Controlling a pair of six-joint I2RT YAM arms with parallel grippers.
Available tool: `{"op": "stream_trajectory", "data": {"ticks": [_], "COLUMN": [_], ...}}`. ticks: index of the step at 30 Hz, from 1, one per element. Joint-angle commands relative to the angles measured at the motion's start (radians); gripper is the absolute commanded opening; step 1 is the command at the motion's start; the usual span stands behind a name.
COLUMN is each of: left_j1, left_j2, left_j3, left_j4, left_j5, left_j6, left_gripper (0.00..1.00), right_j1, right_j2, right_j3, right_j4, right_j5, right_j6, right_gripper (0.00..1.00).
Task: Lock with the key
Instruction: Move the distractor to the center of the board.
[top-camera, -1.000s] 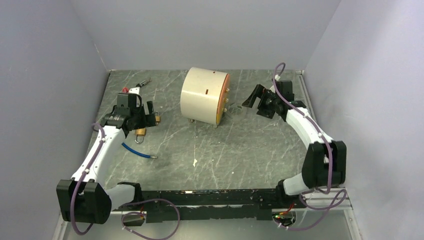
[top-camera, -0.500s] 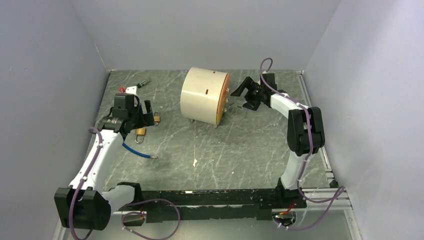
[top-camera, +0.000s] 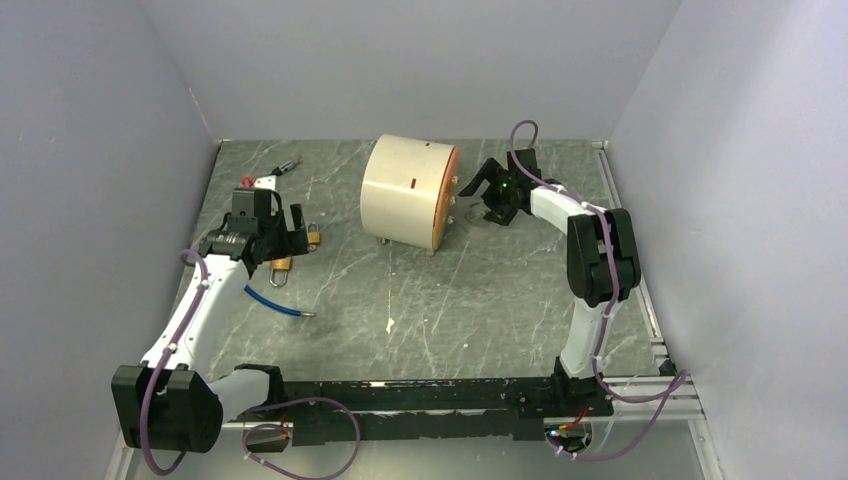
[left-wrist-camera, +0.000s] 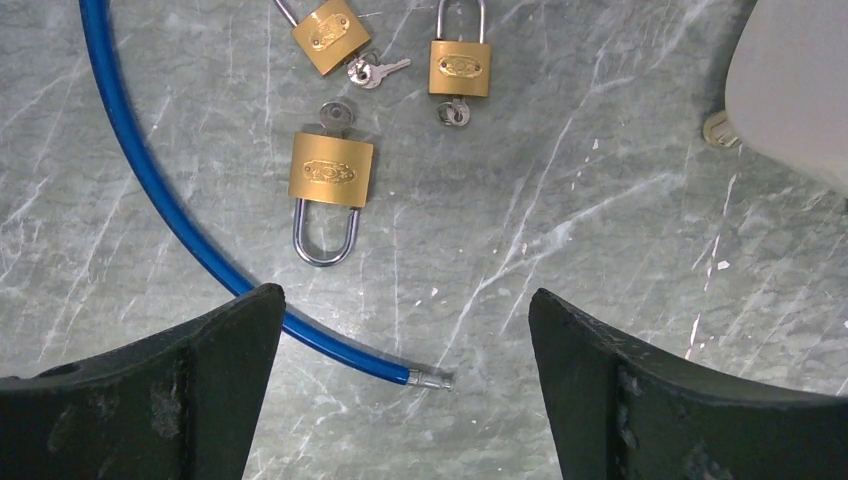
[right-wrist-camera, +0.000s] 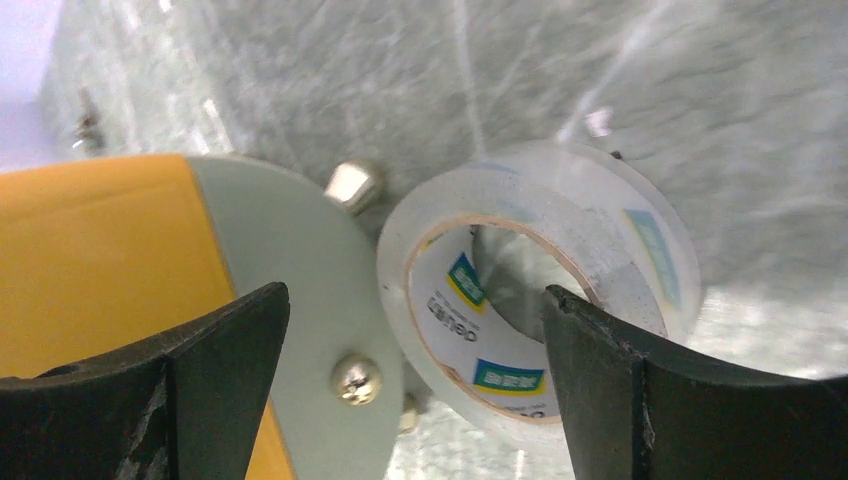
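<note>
Three brass padlocks lie on the grey marbled table in the left wrist view. The nearest padlock (left-wrist-camera: 331, 172) has its shackle pointing toward me and a key (left-wrist-camera: 338, 115) in its base. Two more padlocks (left-wrist-camera: 330, 35) (left-wrist-camera: 460, 68) lie beyond it, each with a small key (left-wrist-camera: 375, 70) (left-wrist-camera: 452, 112) beside or in it. My left gripper (left-wrist-camera: 405, 310) hangs open above them, holding nothing. My right gripper (right-wrist-camera: 415, 300) is open too, hovering over a roll of clear tape (right-wrist-camera: 600, 230) next to the cream drum (top-camera: 405, 190).
A blue cable (left-wrist-camera: 180, 220) curves under the left fingers, its metal tip (left-wrist-camera: 430, 378) between them. The drum's grey face (right-wrist-camera: 100, 250) has an orange rim and screws (right-wrist-camera: 357, 378). A red-handled tool (top-camera: 262, 180) lies at the back left. Grey walls close in three sides.
My right arm has swung left with its elbow raised, bringing its open gripper close to the drum's grey end and the tape roll. The left arm has barely moved.
</note>
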Motion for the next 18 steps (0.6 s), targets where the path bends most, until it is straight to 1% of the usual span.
{"op": "stream_trajectory", "data": {"ticks": [1, 5, 9, 13, 18], "left_j1": [0.003, 0.004, 0.004, 0.003, 0.003], "left_j2": [0.010, 0.018, 0.020, 0.015, 0.015], "left_j3": [0.028, 0.032, 0.030, 0.028, 0.031], "left_j4": [0.001, -0.003, -0.011, -0.013, -0.016], "left_j5": [-0.005, 0.001, -0.004, -0.001, 0.004], "left_j6": [0.021, 0.023, 0.023, 0.023, 0.024], "left_gripper": [0.96, 0.96, 0.96, 0.96, 0.96], "right_j1": [-0.014, -0.026, -0.065, -0.122, -0.179], "right_j2": [-0.046, -0.079, -0.151, -0.274, -0.503], "right_j3": [0.035, 0.032, -0.047, -0.209, -0.451], "right_j4": [-0.183, -0.272, -0.309, -0.336, -0.357], "right_j5": [0.277, 0.410, 0.483, 0.516, 0.507], "right_j6": [-0.066, -0.108, -0.144, -0.173, -0.177], "right_gripper": [0.99, 0.99, 0.99, 0.99, 0.99]}}
